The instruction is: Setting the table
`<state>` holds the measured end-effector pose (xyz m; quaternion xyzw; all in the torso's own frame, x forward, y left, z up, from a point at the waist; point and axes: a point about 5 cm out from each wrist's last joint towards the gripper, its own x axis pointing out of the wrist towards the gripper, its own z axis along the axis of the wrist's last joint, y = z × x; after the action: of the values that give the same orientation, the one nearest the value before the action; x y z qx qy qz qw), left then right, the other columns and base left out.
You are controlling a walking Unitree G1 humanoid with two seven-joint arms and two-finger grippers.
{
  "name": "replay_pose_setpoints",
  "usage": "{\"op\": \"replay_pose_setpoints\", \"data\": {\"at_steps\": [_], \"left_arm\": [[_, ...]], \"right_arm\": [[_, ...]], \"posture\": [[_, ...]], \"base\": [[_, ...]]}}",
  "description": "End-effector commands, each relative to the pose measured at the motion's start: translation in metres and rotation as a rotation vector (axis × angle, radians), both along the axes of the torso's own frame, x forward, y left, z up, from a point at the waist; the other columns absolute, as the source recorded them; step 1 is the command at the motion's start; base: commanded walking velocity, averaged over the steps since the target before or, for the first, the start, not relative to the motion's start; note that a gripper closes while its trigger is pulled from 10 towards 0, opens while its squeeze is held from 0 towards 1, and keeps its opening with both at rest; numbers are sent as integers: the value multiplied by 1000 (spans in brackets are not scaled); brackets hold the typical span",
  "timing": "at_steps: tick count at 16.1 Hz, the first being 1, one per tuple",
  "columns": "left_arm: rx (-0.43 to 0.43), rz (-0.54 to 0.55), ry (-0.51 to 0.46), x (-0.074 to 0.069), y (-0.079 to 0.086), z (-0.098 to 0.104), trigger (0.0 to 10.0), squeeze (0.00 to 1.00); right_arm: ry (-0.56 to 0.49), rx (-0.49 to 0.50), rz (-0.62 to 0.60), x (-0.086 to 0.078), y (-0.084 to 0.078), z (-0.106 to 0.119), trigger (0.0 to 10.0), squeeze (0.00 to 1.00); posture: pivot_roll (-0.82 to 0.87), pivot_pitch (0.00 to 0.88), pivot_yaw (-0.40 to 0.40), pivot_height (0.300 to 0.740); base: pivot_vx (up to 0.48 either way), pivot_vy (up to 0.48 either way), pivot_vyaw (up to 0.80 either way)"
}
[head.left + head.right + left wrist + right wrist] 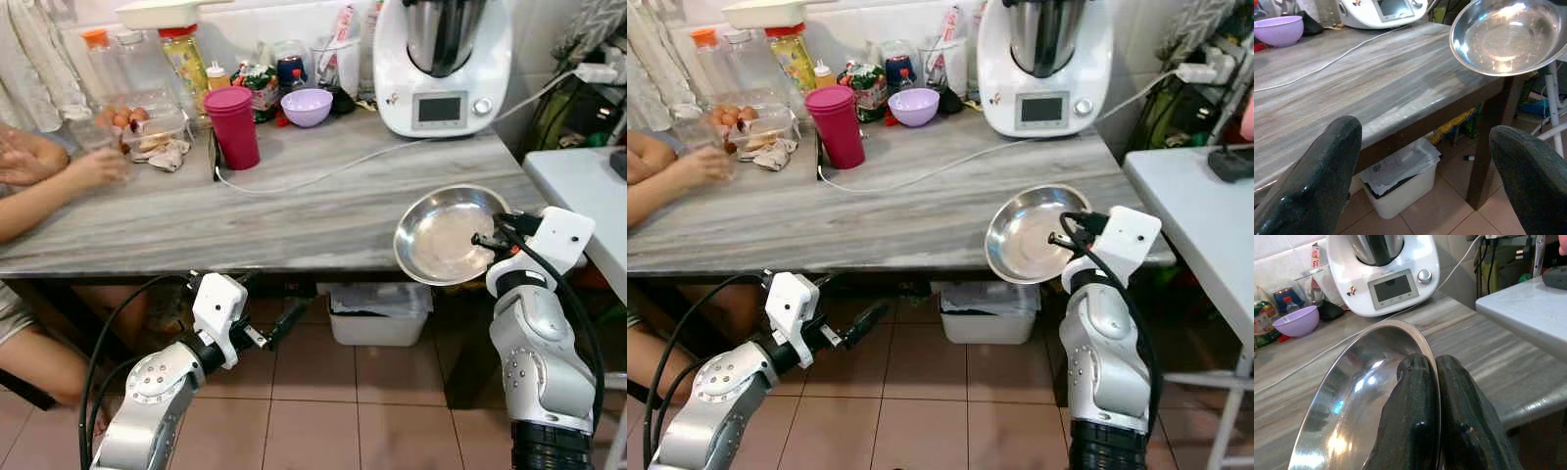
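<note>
Right wrist view: right gripper (1432, 382) jaws pinching steel plate (1352, 396) rim.

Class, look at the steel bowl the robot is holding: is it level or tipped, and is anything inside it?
Tipped and empty. The bowl tilts with its shiny bare inside facing the camera, its rim pinched by the right hand above the table edge.

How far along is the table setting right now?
Early. The right gripper is shut on the steel plate, held tilted over the table's near right edge, not yet set down. The left gripper hangs open just in front of the table's near edge. No place setting is laid out yet.
</note>
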<state>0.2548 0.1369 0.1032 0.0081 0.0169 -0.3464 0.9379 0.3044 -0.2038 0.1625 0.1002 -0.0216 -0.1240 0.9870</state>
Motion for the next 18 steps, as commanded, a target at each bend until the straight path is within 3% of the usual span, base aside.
{"op": "replay_pose_setpoints", "data": {"at_steps": [1, 11, 14, 18], "left_arm": [[3, 7, -18, 2, 3, 5, 10000, 0], [-8, 24, -30, 1, 7, 11, 10000, 0], [-4, 36, -35, 1, 6, 11, 10000, 0], [-19, 134, -26, 4, 5, 9, 10000, 0]], "right_arm": [[-47, 13, 33, 4, 6, 10, 10000, 0], [-89, 3, 97, 7, 22, 9, 10000, 0], [-106, -3, 97, 5, 21, 11, 10000, 0], [-133, -37, 80, 4, 14, 16, 10000, 0]], "posture": [[-192, 68, 123, 740], [-175, 54, 140, 740], [-173, 53, 136, 740], [-181, 55, 130, 740]], "base": [[0, 0, 0], [411, 0, 0], [0, 0, 0], [0, 0, 0]]}}
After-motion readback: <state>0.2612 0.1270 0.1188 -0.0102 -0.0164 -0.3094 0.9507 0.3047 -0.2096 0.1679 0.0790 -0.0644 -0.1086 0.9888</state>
